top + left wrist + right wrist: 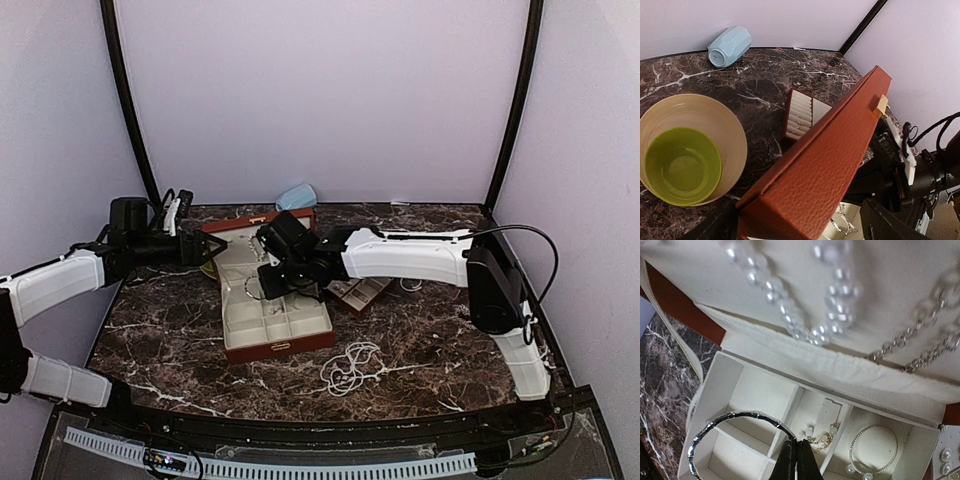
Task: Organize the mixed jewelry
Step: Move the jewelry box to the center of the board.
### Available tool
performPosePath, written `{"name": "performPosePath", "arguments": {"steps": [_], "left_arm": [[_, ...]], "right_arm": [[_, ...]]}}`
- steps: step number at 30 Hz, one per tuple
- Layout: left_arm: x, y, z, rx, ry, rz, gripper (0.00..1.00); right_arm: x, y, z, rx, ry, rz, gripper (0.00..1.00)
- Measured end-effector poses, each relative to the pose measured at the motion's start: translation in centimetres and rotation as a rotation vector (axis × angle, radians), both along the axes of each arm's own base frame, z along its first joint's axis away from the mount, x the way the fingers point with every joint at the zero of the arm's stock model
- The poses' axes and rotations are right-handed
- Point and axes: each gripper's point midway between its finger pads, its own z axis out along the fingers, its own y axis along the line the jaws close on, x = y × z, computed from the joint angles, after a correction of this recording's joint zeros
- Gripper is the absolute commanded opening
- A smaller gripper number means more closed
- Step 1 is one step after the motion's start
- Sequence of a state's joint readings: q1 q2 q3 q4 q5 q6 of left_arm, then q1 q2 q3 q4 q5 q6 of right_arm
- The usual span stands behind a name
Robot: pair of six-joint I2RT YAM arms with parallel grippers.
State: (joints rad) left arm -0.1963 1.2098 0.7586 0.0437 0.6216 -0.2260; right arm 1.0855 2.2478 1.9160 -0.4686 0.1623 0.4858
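One bangle (735,416) is pinched in the right gripper (795,455), one bead strand (812,335) and one chain (900,342) hang, left gripper (190,248) gapes.

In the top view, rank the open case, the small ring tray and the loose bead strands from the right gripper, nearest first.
1. Open case, beneath the right gripper.
2. Ring tray, right of case.
3. Bead strands, front right.

The right gripper (268,285) hangs over the cream compartments of the open reddish-brown case (278,345). Bead strands (350,368) lie tangled on the table (170,340) just off the case's front right corner. A pale blue object (297,196) lies behind the case.
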Motion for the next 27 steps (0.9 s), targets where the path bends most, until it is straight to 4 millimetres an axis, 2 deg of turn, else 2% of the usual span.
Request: {"name": "performPosePath", "arguments": {"steps": [5, 8, 13, 19, 23, 27], "left_arm": [[0.5, 0.5, -0.6, 0.022, 0.018, 0.049, 0.94], [1.0, 1.4, -1.2, 0.050, 0.031, 0.108, 0.95], [1.4, 2.5, -1.4, 0.081, 0.041, 0.183, 0.96], [0.9, 3.3, 0.7, 0.073, -0.034, 0.225, 0.96], [0.5, 3.6, 1.4, 0.071, -0.064, 0.239, 0.96], [0.5, 3.8, 1.0, 0.078, -0.058, 0.250, 0.96]], "right_arm": [[0.8, 1.1, 2.3, 0.053, -0.040, -0.006, 0.00], [1.3, 1.8, 2.5, 0.069, -0.053, -0.011, 0.00], [1.7, 2.4, 0.9, 0.052, -0.050, -0.015, 0.00], [1.8, 2.6, -1.4, 0.015, -0.047, -0.013, 0.00], [1.5, 3.1, -2.0, 0.006, -0.051, 0.000, 0.00], [1.1, 4.2, -2.5, 0.006, -0.059, 0.023, 0.00]]}}
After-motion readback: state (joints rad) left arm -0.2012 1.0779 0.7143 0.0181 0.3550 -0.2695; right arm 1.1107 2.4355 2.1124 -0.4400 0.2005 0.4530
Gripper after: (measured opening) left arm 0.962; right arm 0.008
